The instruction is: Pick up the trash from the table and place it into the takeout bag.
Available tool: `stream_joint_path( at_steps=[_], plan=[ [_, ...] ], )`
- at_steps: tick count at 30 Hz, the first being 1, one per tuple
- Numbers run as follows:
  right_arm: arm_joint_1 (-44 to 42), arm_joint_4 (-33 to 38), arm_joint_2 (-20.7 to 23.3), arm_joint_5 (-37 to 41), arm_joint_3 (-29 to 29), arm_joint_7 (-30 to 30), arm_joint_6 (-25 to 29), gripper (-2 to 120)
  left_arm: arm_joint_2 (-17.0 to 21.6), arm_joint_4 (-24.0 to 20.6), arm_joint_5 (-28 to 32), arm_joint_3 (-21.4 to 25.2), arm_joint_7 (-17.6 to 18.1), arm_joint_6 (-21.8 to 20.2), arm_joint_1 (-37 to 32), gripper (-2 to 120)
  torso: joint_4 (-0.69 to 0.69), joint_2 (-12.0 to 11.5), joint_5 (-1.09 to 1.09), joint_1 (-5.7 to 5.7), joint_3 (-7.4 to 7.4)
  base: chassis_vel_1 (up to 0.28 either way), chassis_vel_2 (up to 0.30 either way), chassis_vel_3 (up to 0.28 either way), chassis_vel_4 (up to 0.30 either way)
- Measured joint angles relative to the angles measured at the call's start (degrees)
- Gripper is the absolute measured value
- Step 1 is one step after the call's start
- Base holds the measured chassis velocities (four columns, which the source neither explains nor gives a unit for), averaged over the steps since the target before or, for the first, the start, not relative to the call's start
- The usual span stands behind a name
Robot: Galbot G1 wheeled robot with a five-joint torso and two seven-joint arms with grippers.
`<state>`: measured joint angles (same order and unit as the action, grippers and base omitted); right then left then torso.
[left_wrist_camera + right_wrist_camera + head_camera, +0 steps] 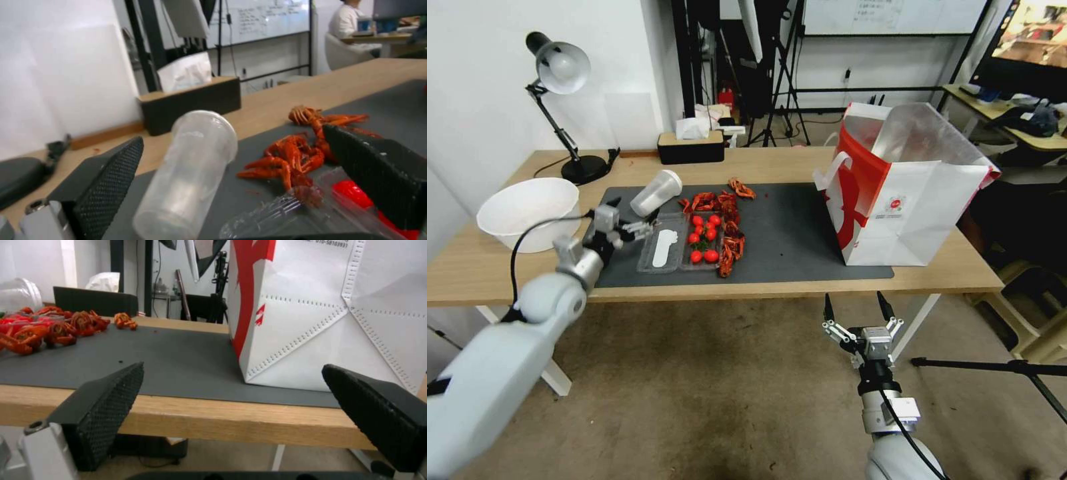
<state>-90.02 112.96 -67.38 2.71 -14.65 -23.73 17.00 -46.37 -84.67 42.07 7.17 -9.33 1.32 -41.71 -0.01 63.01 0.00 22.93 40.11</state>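
The left end effector point(627, 215) hovers low over the mat point(787, 233) with its fingers apart around the cup point(655, 193), which leans tilted on its side; in the left wrist view the cup point(186, 176) lies between the two black pads point(109, 173), and whether either pad touches it cannot be told. Just beyond the fingers sits a clear tray point(662, 252) holding a white spoon-shaped piece, with red tomatoes point(704, 237) and red crayfish shells point(730, 223) beside it. Behind the left end effector and to its outer side stands the white basin point(527, 210); farther off are the lamp point(564, 100) and the black tissue box point(691, 147).

The right end effector point(857, 312) hangs in front of the front edge of the tabletop point(947, 267), fingers spread wide and holding nothing. Straight ahead of it stands the bag point(907, 193), white with red sides and a small red logo on its front that is too small to read. In the right wrist view the bag point(329, 313) is cut off at the top, where part of a printed number reads "010-58103931", the first digits partly clipped. The whiteboard writing in the left wrist view is too blurred to read.
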Motion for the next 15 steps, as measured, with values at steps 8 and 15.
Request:
stream_joint_path(
  at_steps=[8, 15],
  plan=[
    [-0.09, 0.07, -0.03, -0.01, -0.87, -0.20, -0.08, 100, -1.92, 13.33, 2.41, -11.53, -5.40, 0.10, 12.57, 100, 0.00, 0.00, 0.00, 0.00, 0.00, 0.000, 0.000, 0.000, 0.000],
    [-0.11, 0.09, -0.12, 0.02, -0.99, -0.29, -0.08, 100, -3.89, 19.63, 1.70, -15.00, -6.86, 0.91, 17.92, 100, 0.00, 0.01, 0.00, -0.01, -0.01, 0.000, 0.000, 0.000, 0.000]
  ],
)
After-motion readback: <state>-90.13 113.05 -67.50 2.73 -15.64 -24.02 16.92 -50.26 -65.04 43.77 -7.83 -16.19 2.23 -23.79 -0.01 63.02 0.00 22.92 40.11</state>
